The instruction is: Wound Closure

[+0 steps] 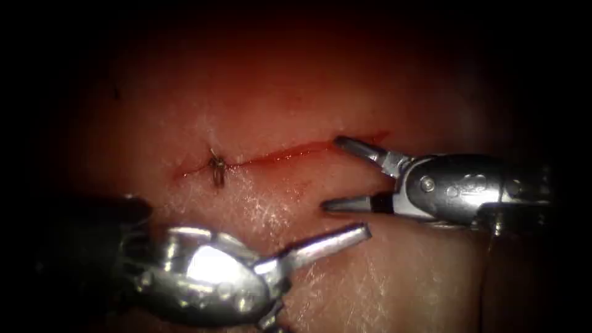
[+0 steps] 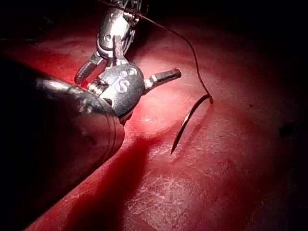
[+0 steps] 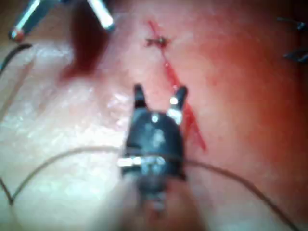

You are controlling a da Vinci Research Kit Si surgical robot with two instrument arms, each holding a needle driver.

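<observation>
The tissue (image 1: 394, 283) is pale, moist and faintly grained, with a glistening sheen under the light and darkness all around its edges. A thin cut (image 1: 290, 152) runs across it, slightly rising toward the right, lined with red fluid (image 1: 280, 155). Near the cut's left end sits a small dark knot (image 1: 217, 166) of thread with short ends standing off it.

The right end effector (image 1: 330, 176), polished metal on a rounded wrist, comes in from the right with its jaws spread wide and grasping nothing: the upper jaw's tip lies at the cut's right end, the lower one hovers over bare tissue below the cut.

The left end effector (image 1: 320, 277) enters from the lower left, a shiny bulbous wrist with one slim jaw pointing up and right; its jaws are splayed apart and empty.

In the left wrist view the needle (image 2: 189, 122) lies free on the tissue, a slender dark curve with its long axis on a diagonal, sharp tip toward the camera and its other end joined to the thread (image 2: 190, 53), which trails away in a loose arc past the tools. In the right wrist view the thread (image 3: 62, 156) crosses in front of the right tool's wrist.
</observation>
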